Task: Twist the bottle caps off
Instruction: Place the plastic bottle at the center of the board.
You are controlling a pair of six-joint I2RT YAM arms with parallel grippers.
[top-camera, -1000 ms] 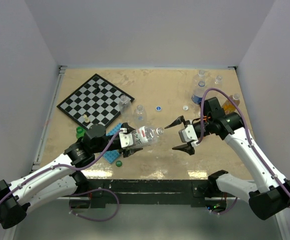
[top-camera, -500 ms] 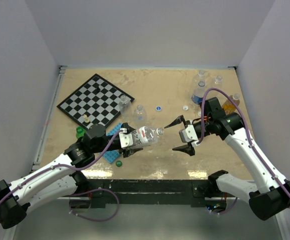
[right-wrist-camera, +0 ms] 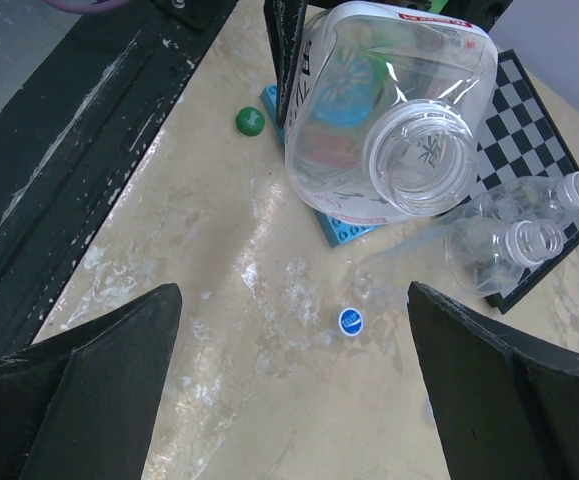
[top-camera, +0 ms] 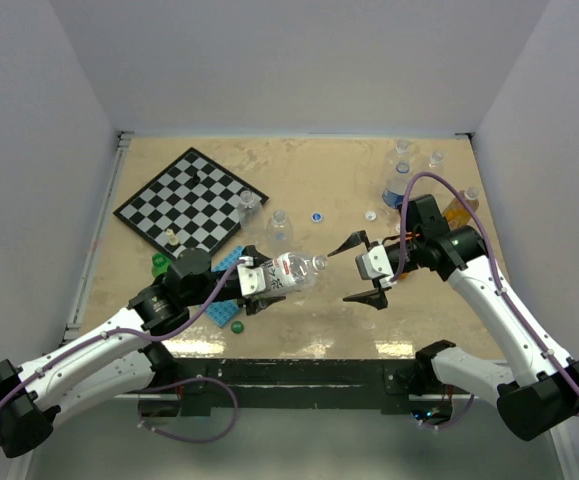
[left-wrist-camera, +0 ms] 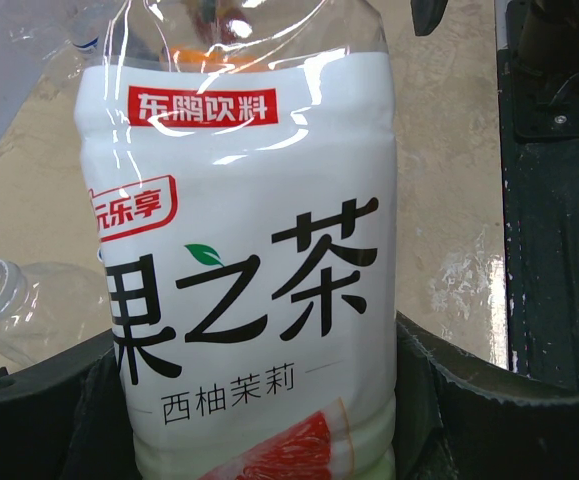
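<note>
Clear plastic bottle (top-camera: 287, 270), labelled, uncapped, clamped in left gripper (top-camera: 259, 278), right gripper (top-camera: 340, 275) spread apart facing its mouth, blue cap (top-camera: 316, 216) lying loose.

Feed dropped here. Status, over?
Left gripper shut on bottle, neck bare. Right gripper open, facing it. Blue cap on table. Nothing between.

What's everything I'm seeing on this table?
chessboard: one, black-and-white, far left.
labelled bottle: one, white label, uncapped, held sideways at centre.
clear bottles: two beside chessboard, several far right.
blue cap: one, far centre.
white cap: one, right of blue cap.
green caps: two, near edge and beside chessboard.
blue blocks: two, under left arm.
orange object: one, far right.
left end effector: black, shut on labelled bottle.
right end effector: black, open, facing the bottle's mouth.
</note>
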